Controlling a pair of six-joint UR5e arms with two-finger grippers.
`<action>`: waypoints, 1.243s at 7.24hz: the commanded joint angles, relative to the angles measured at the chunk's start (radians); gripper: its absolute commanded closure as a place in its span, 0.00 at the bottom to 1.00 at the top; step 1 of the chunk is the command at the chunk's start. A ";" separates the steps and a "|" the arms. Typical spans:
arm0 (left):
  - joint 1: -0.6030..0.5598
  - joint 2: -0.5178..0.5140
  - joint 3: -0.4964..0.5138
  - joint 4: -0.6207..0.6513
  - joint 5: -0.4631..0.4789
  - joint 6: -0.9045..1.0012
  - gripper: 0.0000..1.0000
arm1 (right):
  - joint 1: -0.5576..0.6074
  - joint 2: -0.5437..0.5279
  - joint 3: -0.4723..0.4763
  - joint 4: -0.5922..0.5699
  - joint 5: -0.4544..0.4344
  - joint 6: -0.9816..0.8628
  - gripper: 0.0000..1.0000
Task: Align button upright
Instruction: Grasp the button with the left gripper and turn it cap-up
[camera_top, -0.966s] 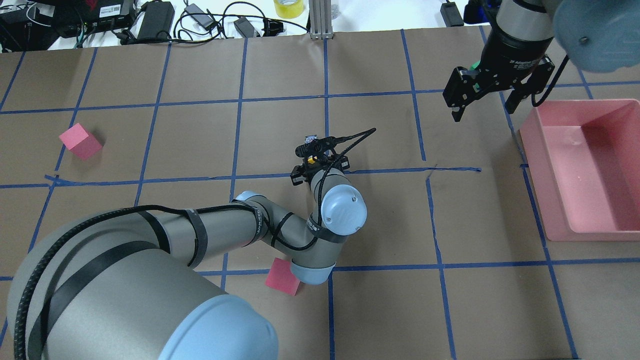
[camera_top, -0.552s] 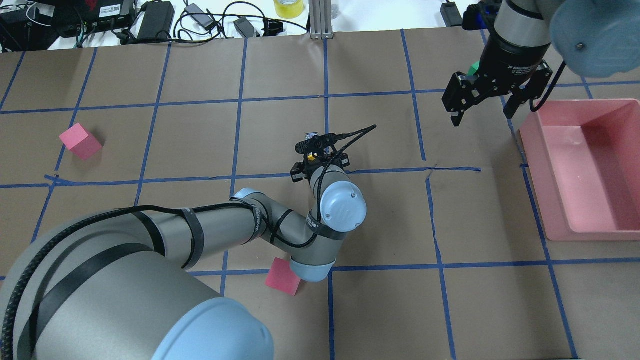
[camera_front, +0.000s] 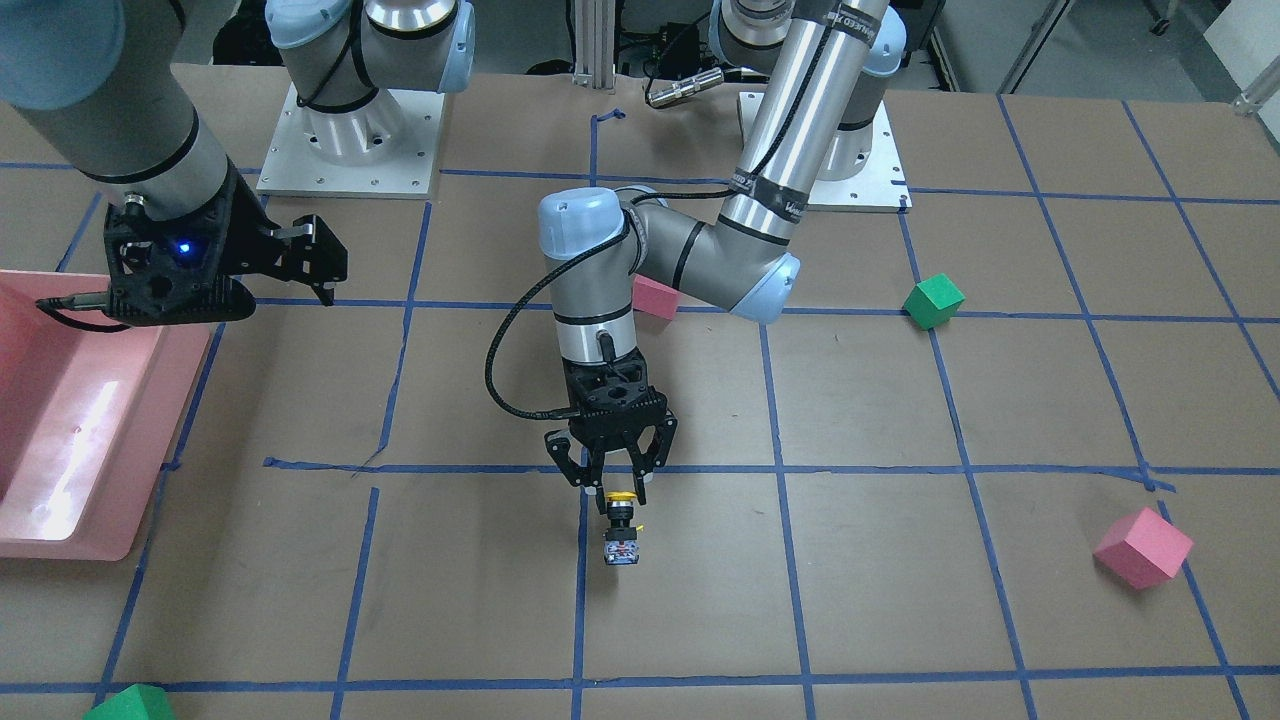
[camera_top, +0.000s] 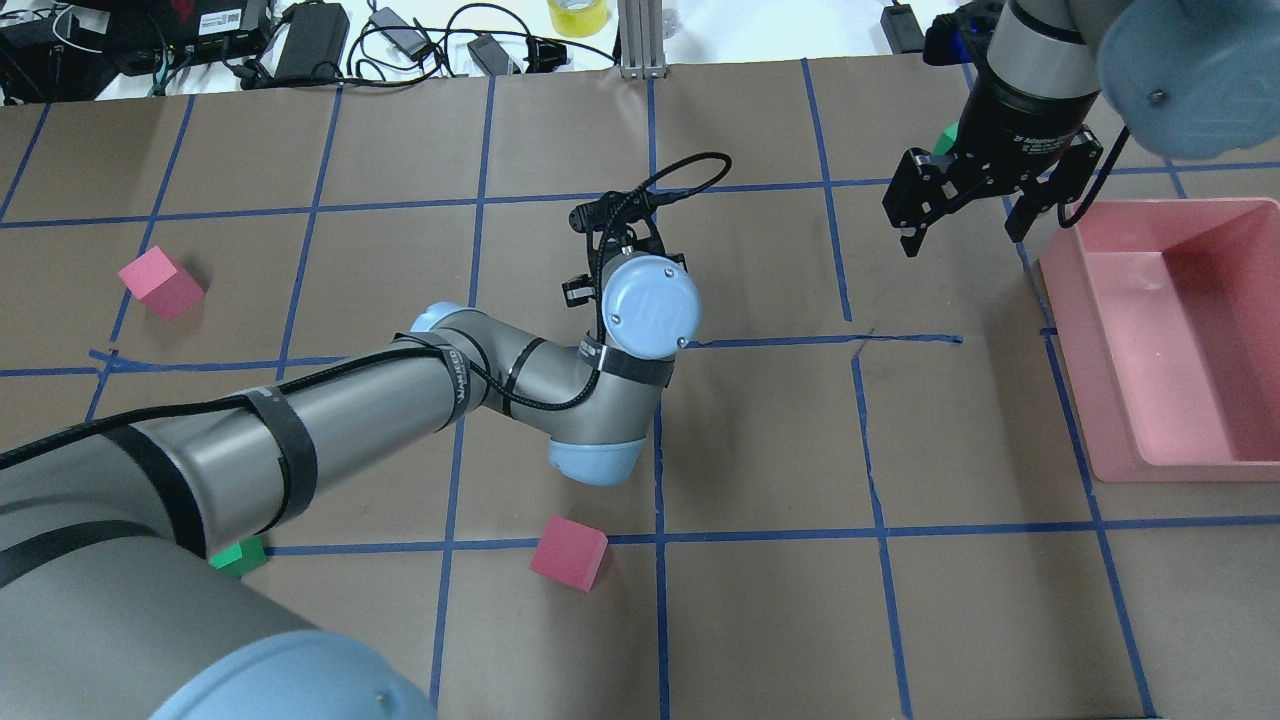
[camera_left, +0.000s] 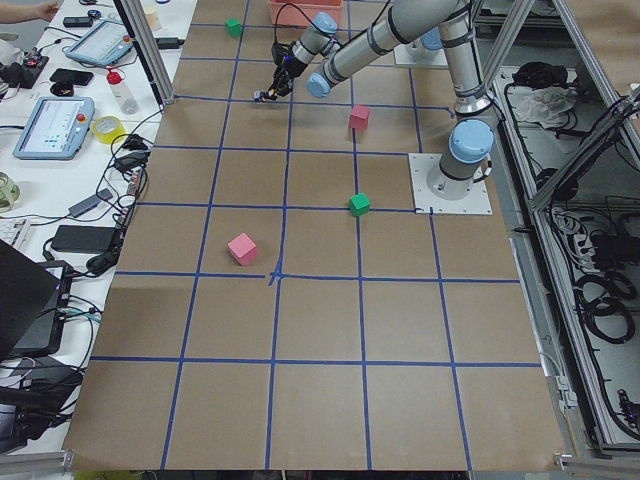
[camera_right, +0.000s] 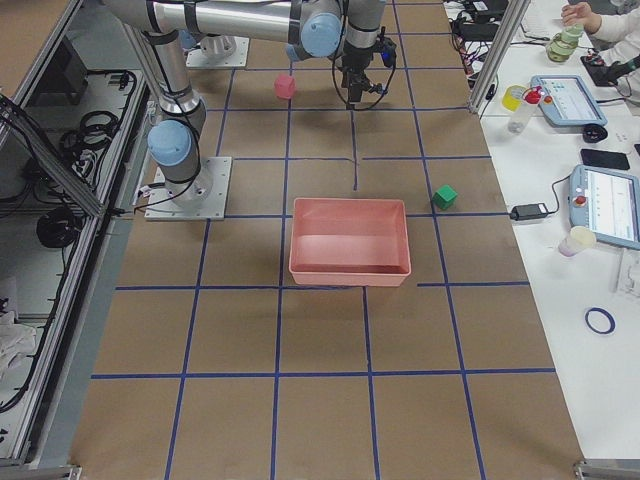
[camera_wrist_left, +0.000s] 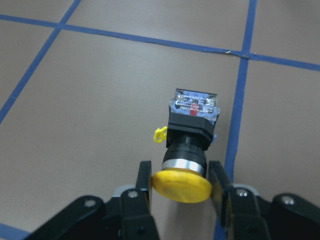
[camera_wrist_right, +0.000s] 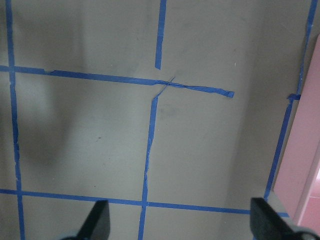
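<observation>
In the front-facing view my left gripper (camera_front: 611, 483) hangs near the middle of the tabletop, its jaws narrow on the yellow cap of the push-button switch (camera_front: 621, 528); I judge the black body points away from the fingers, toward the operators' edge.

In the left wrist view the two fingers (camera_wrist_left: 144, 180) pinch the cap, so the long axis runs straight out from them.

Overhead, the wrist hides the switch; my right gripper (camera_top: 958, 215) stands wide and empty, well apart, beside the pink bin (camera_top: 1240, 460).

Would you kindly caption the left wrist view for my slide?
Left pincer grips the button by its yellow cap above the taped table.
</observation>
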 joint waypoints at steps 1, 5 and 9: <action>0.050 0.079 0.036 -0.269 -0.154 -0.124 0.69 | 0.000 0.000 0.001 0.003 0.000 -0.002 0.00; 0.155 0.062 0.278 -0.823 -0.566 -0.175 0.72 | 0.000 -0.001 0.021 0.001 0.001 -0.002 0.00; 0.218 0.026 0.335 -1.048 -0.737 -0.376 0.72 | -0.002 -0.002 0.021 0.003 -0.002 -0.003 0.00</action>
